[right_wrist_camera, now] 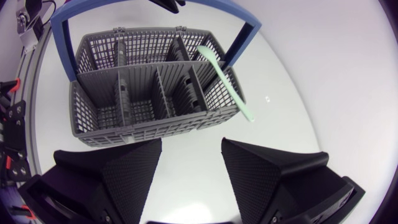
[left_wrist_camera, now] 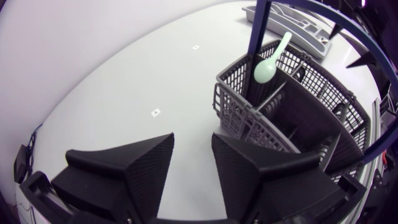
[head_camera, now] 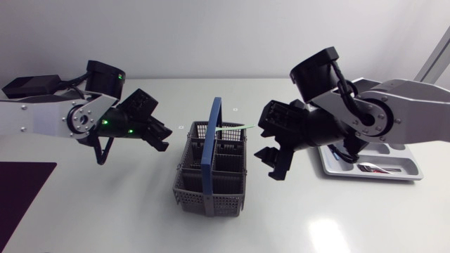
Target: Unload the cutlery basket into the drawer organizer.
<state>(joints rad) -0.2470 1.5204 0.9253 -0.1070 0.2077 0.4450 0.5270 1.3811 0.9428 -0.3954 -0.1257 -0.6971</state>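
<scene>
White table (head_camera: 105, 211), viewed from above; clock directions are centred on the basket. Left gripper (head_camera: 163, 139) — fingers spread, nothing between them — hangs at 9 o'clock of the basket (head_camera: 186, 186), tips aimed at its wall but apart from it. Right gripper (head_camera: 269, 163), likewise spread and empty, hangs at 3 o'clock, near the rim, not touching. These flanking poses suit a pick from either side; by judgement, no grasp has begun. One pale green spoon (head_camera: 235, 127) sits in the basket, bowl up by the blue handle. Its stem leans out over the rim toward 2 o'clock — a free end the right gripper could likely reach outside the grid. The compartments look empty. Blue handle (head_camera: 209, 151) arches from 12 to 6 o'clock, close beside the spoon, and would likely block a straight descent there. Organizer (head_camera: 411, 165) lies farther out at 3 o'clock, partly under the right arm, with something dark in it. Open table between it and the basket allows a short carry.
</scene>
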